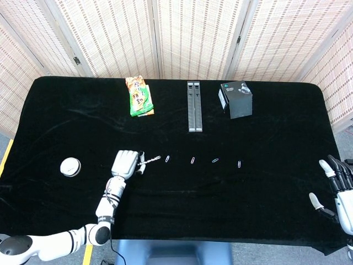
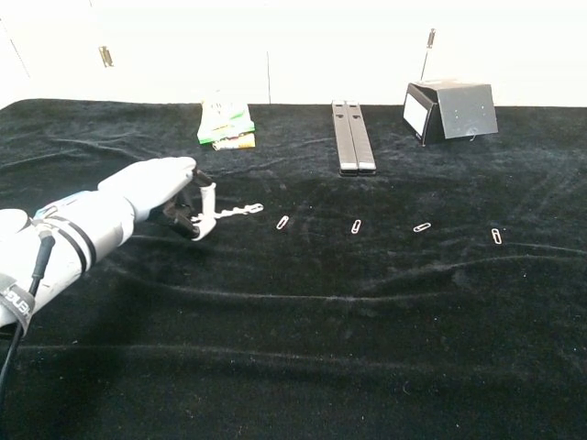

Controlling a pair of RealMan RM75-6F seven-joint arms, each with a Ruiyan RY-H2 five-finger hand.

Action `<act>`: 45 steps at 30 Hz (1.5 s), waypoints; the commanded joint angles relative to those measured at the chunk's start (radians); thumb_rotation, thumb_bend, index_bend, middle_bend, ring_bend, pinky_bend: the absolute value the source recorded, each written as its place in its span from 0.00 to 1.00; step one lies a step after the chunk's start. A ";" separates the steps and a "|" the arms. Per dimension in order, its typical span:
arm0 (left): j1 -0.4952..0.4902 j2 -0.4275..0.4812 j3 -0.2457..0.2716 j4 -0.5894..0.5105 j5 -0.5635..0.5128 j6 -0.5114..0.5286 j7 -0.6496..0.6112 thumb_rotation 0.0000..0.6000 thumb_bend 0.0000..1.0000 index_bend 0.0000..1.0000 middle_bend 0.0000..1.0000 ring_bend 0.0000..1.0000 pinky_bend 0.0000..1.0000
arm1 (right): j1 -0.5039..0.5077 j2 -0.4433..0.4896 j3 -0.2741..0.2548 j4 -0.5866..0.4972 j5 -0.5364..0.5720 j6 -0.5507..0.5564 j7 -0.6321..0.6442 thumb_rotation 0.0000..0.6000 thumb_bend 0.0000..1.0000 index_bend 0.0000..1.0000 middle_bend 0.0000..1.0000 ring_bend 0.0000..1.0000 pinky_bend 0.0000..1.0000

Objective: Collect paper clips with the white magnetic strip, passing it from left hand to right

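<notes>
Sweep along the paper-clip row, strip gripped in the left robot hand [image 2: 156, 188].

The white magnetic strip [image 2: 204, 213] is pinched low over the tabletop [image 1: 259, 138] at left of centre, a single clip at its right tip. Four paper clips [image 2: 282, 222] lie in a row to its right; the nearest should be reached next (handover likely later). The right robot hand [image 1: 337, 190], lower right, is held open and empty.
</notes>
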 commanded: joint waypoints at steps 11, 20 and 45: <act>-0.095 -0.084 -0.031 0.095 -0.019 -0.078 -0.009 1.00 0.61 0.76 1.00 1.00 1.00 | -0.013 0.010 0.001 0.006 0.030 -0.006 0.033 1.00 0.34 0.00 0.00 0.00 0.07; -0.133 -0.132 -0.034 0.200 -0.034 -0.101 -0.002 1.00 0.61 0.76 1.00 1.00 1.00 | -0.023 0.012 0.006 0.018 0.048 -0.005 0.052 1.00 0.34 0.00 0.00 0.00 0.07; -0.046 -0.071 0.067 -0.089 0.098 0.101 0.053 1.00 0.61 0.76 1.00 1.00 1.00 | -0.015 0.039 -0.022 0.027 -0.006 -0.017 0.141 1.00 0.34 0.00 0.00 0.00 0.07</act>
